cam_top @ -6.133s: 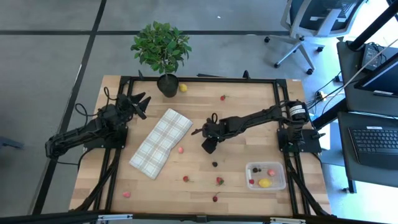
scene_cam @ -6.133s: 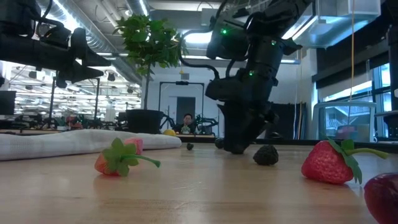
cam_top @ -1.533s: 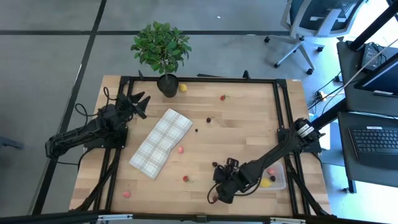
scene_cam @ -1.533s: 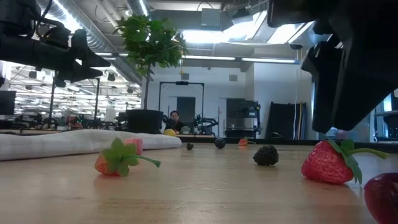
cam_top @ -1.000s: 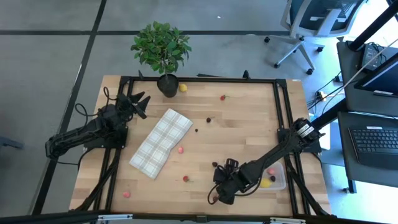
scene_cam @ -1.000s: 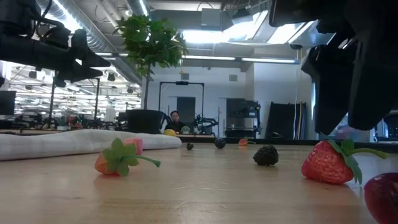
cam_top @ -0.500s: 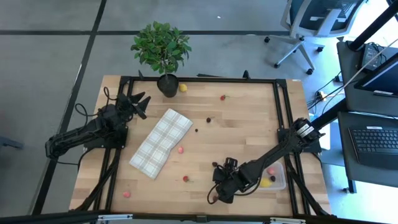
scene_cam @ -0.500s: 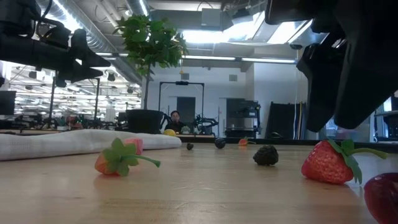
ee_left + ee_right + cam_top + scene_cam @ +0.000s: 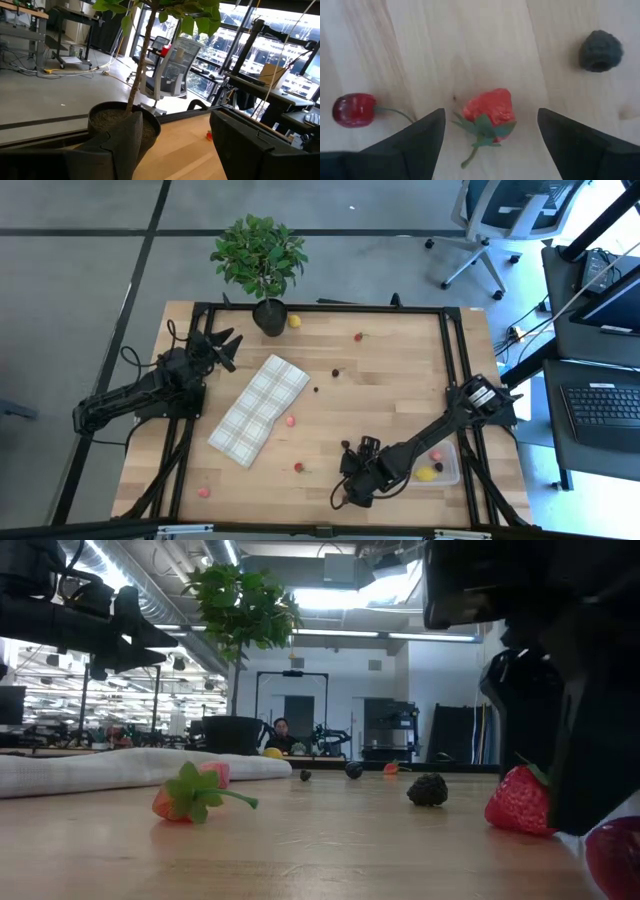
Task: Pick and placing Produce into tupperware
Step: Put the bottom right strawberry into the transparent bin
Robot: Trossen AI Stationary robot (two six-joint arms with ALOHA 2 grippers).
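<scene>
My right gripper point(image 9: 490, 150) is open and points down over a red toy strawberry point(image 9: 487, 114) lying on the wood near the table's near edge. One finger stands on each side of the strawberry, with bare wood between them and the fruit. In the low view a dark finger covers the right part of this strawberry point(image 9: 512, 802). A cherry point(image 9: 354, 110) and a dark berry point(image 9: 601, 50) lie close by. The clear tub point(image 9: 455, 462), right of the gripper point(image 9: 351, 483), holds a yellow piece and red pieces. My left gripper point(image 9: 175, 150) waits open at the far left, by the plant pot.
A plaid cloth point(image 9: 260, 408) lies left of centre, and a potted plant point(image 9: 258, 255) stands at the far edge beside a lemon point(image 9: 294, 322). More fruit pieces are scattered about: a strawberry point(image 9: 298, 467), a pink piece point(image 9: 203, 492) and a dark berry point(image 9: 346, 444). My right arm crosses over the tub.
My right gripper has moved toward the table's near edge and is now over the strawberry. In the low view its fingers now cover part of the fruit. The fruit has not moved.
</scene>
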